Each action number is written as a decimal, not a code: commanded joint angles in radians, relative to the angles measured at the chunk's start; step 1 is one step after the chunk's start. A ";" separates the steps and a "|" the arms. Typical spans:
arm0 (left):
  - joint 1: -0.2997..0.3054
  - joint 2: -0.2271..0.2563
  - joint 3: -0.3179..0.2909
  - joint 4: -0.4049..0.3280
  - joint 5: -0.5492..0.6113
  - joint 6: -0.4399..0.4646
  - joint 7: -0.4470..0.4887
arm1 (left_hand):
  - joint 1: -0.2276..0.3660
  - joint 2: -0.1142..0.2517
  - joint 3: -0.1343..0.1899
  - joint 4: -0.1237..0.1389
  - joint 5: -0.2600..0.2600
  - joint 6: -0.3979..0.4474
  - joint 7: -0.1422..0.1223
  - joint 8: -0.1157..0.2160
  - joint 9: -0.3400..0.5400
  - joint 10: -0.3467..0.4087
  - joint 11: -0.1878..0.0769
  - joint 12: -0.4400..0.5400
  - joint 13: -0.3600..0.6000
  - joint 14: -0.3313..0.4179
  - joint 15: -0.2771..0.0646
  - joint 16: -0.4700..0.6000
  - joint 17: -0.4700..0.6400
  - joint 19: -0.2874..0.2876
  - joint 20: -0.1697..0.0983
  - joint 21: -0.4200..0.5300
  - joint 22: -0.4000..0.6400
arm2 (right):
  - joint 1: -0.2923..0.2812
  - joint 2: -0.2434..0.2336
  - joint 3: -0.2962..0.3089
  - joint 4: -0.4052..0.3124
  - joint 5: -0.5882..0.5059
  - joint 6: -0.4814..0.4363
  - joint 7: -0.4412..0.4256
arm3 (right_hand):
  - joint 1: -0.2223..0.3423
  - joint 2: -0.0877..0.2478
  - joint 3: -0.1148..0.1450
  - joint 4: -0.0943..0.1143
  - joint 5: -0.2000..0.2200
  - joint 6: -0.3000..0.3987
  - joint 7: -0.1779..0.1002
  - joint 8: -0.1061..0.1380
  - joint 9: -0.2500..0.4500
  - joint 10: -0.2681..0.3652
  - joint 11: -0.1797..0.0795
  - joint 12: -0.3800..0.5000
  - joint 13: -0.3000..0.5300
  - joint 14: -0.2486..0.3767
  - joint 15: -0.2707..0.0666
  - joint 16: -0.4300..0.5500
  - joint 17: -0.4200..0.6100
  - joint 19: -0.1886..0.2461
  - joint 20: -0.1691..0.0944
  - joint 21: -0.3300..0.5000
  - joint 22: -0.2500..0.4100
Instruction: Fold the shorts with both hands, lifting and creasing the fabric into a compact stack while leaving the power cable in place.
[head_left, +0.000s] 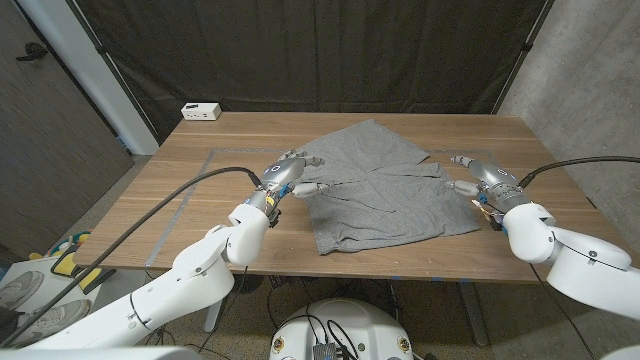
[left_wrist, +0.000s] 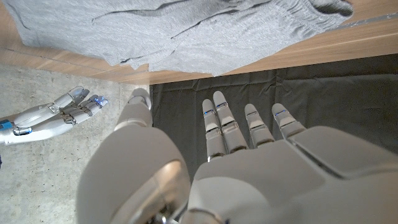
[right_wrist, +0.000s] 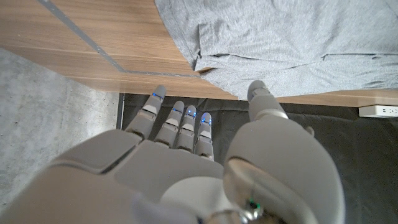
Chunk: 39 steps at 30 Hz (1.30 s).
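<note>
Grey shorts (head_left: 385, 190) lie rumpled and partly doubled over in the middle of the wooden table (head_left: 200, 210). My left hand (head_left: 285, 173) hovers at their left edge, fingers spread and holding nothing; in the left wrist view the fingers (left_wrist: 219, 121) reach toward the cloth (left_wrist: 186, 31). My right hand (head_left: 470, 174) is at the shorts' right edge, also open. In the right wrist view its fingers (right_wrist: 180, 121) stretch out straight below the fabric (right_wrist: 280, 43). A white power strip (head_left: 201, 111) sits at the table's back left corner.
Grey tape lines (head_left: 185, 205) mark the table's left part. A dark curtain (head_left: 320, 50) hangs behind the table. The right hand (left_wrist: 56, 115) also shows in the left wrist view. The power strip (right_wrist: 379, 111) shows in the right wrist view.
</note>
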 joint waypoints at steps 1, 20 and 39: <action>-0.003 0.015 0.040 -0.059 0.078 0.071 -0.094 | 0.019 -0.017 -0.011 -0.004 0.011 0.038 -0.002 0.007 0.007 0.014 0.003 0.000 0.004 0.013 -0.001 0.003 0.004 0.010 0.008 -0.006 0.003 | -0.034 -0.033 -0.010 -0.039 -0.050 -0.101 -0.006 | 0.025 0.000 0.009 0.002 0.012 0.012 -0.006 0.002 0.002 0.010 -0.009 0.002 0.006 0.010 -0.036 0.003 0.004 0.011 -0.005 0.006 0.002; 0.002 0.014 0.100 -0.098 0.231 0.124 -0.204 | 0.062 -0.051 -0.056 -0.002 0.043 0.080 -0.006 -0.004 0.010 0.125 -0.030 0.026 0.026 0.088 -0.041 0.015 0.009 0.038 0.001 0.003 0.015 | -0.059 -0.091 -0.070 -0.082 -0.103 -0.233 -0.031 | 0.100 -0.005 -0.022 0.026 0.030 0.073 -0.039 0.002 0.003 0.085 -0.048 0.014 0.014 0.133 -0.137 0.068 0.044 0.097 -0.061 0.028 0.010; -0.017 -0.006 0.149 -0.124 0.389 0.166 -0.443 | 0.094 -0.057 -0.077 -0.004 0.061 0.067 -0.009 -0.022 0.012 0.112 -0.036 0.018 0.041 0.086 -0.037 0.007 0.010 0.039 0.005 0.004 0.021 | -0.055 -0.140 -0.153 -0.110 -0.095 -0.369 -0.050 | 0.161 -0.008 -0.038 0.018 0.041 0.089 -0.072 -0.001 0.003 0.082 -0.094 0.005 0.020 0.103 -0.158 0.081 0.076 0.084 -0.086 0.021 0.014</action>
